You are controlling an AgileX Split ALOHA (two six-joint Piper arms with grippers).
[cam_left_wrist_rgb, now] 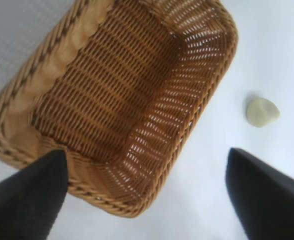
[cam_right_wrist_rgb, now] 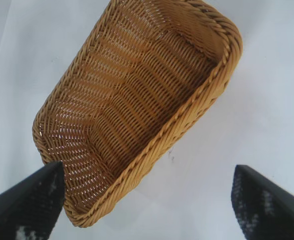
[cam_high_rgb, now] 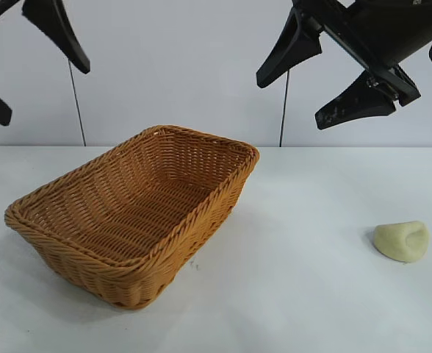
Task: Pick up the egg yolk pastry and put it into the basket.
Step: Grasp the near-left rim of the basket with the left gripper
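The egg yolk pastry [cam_high_rgb: 402, 240], a small pale yellow-cream lump with a dent, lies on the white table at the right; it also shows in the left wrist view [cam_left_wrist_rgb: 262, 112]. The orange-brown wicker basket [cam_high_rgb: 223, 193] stands empty left of centre, and shows in the left wrist view [cam_left_wrist_rgb: 207, 95] and the right wrist view [cam_right_wrist_rgb: 207, 95]. My right gripper [cam_high_rgb: 311, 88] hangs open and empty high above the table, up and left of the pastry. My left gripper [cam_high_rgb: 36, 81] hangs open and empty high at the upper left, above the basket's left end.
The white table [cam_high_rgb: 297, 294] spreads between basket and pastry. A pale wall stands behind, with two thin dark vertical lines [cam_high_rgb: 283, 110] on it. A small dark mark [cam_high_rgb: 194, 263] lies on the table by the basket's near corner.
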